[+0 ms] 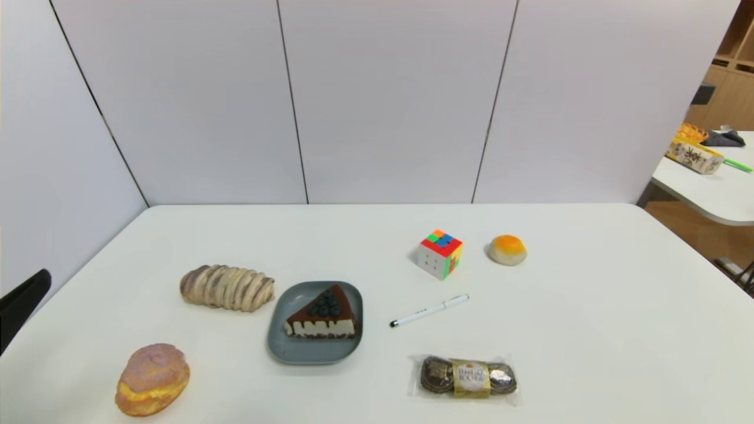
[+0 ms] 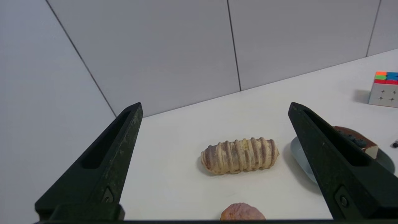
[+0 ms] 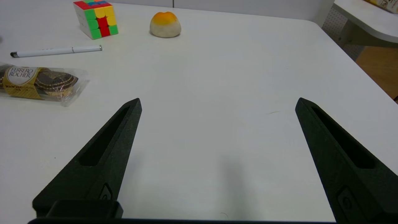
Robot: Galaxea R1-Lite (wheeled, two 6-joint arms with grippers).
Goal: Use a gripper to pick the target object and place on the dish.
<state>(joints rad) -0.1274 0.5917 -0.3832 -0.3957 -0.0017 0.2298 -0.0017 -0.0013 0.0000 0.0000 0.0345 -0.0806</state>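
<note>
Head view: the cake slice (image 1: 321,318), the target, lies on the dish (image 1: 281,347), within its raised rim, cream side and dark drip top intact to the eye. Placement appears complete. The striped bread (image 1: 227,288) and the purple-topped bun (image 1: 152,380) are on the table, off the dish. Handling assessment: the slice is probably light. Should it be a soft cake, the berries and the narrow point would be the weak parts, liable to dent or come loose; should it be a model, it would be stiffer and perhaps a little slippery. Any correction would best be made with a gentle grip low across the two long sides, near the thick end, clear of the berries and above the rim.

Left wrist view: the left gripper (image 2: 215,107) stands wide open with nothing between its fingers, held above the table at its left side. Slice and dish show partly behind one finger; contact between finger and either is not indicated. No further grasp is judged necessary.

Right wrist view: the right gripper (image 3: 218,104) is idle over the right part of the table, fingers spread, holding nothing.
</note>
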